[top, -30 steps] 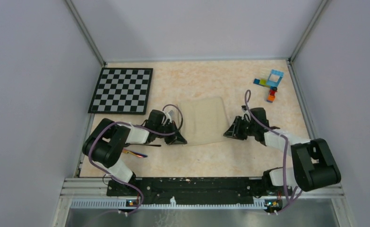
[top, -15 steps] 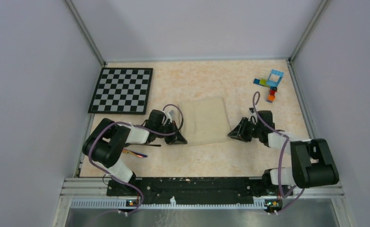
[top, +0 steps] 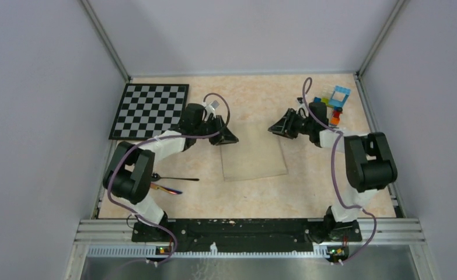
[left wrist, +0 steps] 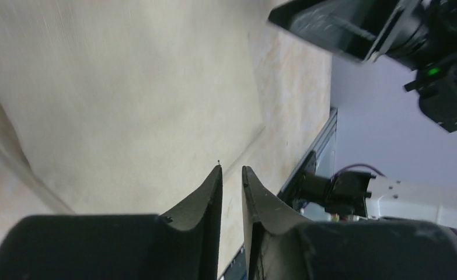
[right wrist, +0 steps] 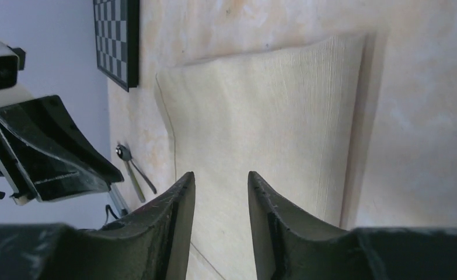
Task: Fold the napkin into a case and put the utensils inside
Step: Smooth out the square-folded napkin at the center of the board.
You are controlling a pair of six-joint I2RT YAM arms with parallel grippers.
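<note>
The cream napkin (top: 254, 153) lies flat on the table between my two grippers; it also shows in the left wrist view (left wrist: 126, 87) and the right wrist view (right wrist: 261, 116). My left gripper (top: 232, 139) hovers at its far left corner, jaws only narrowly apart and empty (left wrist: 230, 168). My right gripper (top: 271, 128) is by the far right corner, open and empty (right wrist: 220, 174). The utensils lie left of the napkin: a dark spoon (top: 176, 179) (right wrist: 129, 169) and a rainbow-tinted piece (top: 167, 189). No folded case shows.
The chequered board (top: 150, 111) lies at the far left. Small coloured toy bricks (top: 334, 102) sit at the far right, close behind my right wrist. Grey walls enclose the table on three sides.
Both grippers have moved from the napkin's near corners up to its far corners. The napkin now looks flatter and a little wider, its near right corner reaching further right.
</note>
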